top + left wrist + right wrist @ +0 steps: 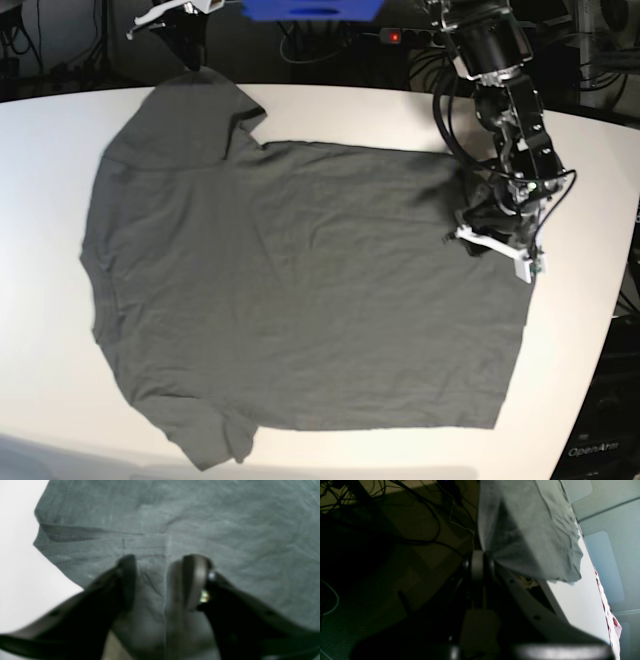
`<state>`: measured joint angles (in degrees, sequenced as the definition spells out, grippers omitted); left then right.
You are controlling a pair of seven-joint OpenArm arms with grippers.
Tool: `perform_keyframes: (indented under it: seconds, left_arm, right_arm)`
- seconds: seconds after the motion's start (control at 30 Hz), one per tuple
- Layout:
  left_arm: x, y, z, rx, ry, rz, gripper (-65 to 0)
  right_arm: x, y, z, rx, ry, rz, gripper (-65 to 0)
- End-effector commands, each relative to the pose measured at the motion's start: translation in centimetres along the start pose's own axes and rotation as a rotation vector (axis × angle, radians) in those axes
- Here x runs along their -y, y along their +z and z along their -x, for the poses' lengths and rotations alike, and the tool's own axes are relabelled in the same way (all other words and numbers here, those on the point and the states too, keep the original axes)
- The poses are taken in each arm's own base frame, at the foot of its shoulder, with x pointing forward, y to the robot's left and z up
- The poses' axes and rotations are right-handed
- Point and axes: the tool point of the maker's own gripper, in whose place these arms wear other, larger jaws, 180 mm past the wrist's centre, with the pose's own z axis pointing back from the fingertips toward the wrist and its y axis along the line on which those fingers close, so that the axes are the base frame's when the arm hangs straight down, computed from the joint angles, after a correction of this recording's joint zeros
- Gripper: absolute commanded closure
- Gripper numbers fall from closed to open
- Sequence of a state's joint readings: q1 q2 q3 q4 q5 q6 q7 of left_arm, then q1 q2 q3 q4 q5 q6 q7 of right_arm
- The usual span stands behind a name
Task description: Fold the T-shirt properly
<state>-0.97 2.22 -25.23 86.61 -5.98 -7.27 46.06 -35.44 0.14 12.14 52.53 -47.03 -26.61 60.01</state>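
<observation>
The T-shirt [300, 290] lies spread flat on the white table [590, 330], dark grey and wrinkled, covering most of the surface. In the base view its neck end is to the left, its hem to the right, one sleeve at the far left corner and the other at the near edge of the table.

The left gripper [160, 580] sits low over the shirt near the far right part of the hem. In the left wrist view its two fingers stand apart with a strip of cloth showing between them — the fabric there is creased and a stitched hem line runs just beyond the fingertips. The fingers have not caught any cloth yet; they are still open.

The right gripper [480, 566] is at the far left corner of the table, almost out of the base view. In the right wrist view its fingers are clenched on the edge of the sleeve, and the cloth rises from the pinch to the table edge, with dark cables [420, 517] on the floor behind.

The only writing that can be read is "OpenArm" on a dark box [600, 450] at the near right corner — pale letters. No label on the shirt is legible.
</observation>
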Motion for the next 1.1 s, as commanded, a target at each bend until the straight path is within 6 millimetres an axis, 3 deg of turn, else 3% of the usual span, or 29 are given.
perform_keyframes:
  seconds: [0.0,0.07,0.53,0.7,0.93,1.07]
  left_arm:
    - [0.5,0.2,-1.7,0.046,-0.003,0.014,-21.1]
    - [0.4,0.2,-1.7,0.047,-0.003,0.011,-17.0]
    - [0.0,0.2,-1.7,0.046,0.001,0.004,-16.6]
    - [-0.1,0.4,-1.7,0.050,0.002,0.002,-0.9]
    - [-0.9,0.7,-2.0,0.063,0.025,-0.012,-2.8]
    - [-1.7,2.5,-3.3,0.121,0.020,-0.032,-2.8]
  right_arm:
    - [0.3,0.5,-0.1,0.010,0.020,0.013,0.0]
    - [0.3,0.5,-0.1,0.010,0.020,0.013,0.0]
    - [0.5,0.3,-0.1,0.013,0.023,0.016,0.0]
    - [0.5,0.3,-0.1,0.014,0.023,0.018,0.0]
    - [0.6,0.2,-0.1,0.014,0.023,0.019,0.0]
    - [0.7,0.1,-0.2,0.018,0.026,0.023,0.0]
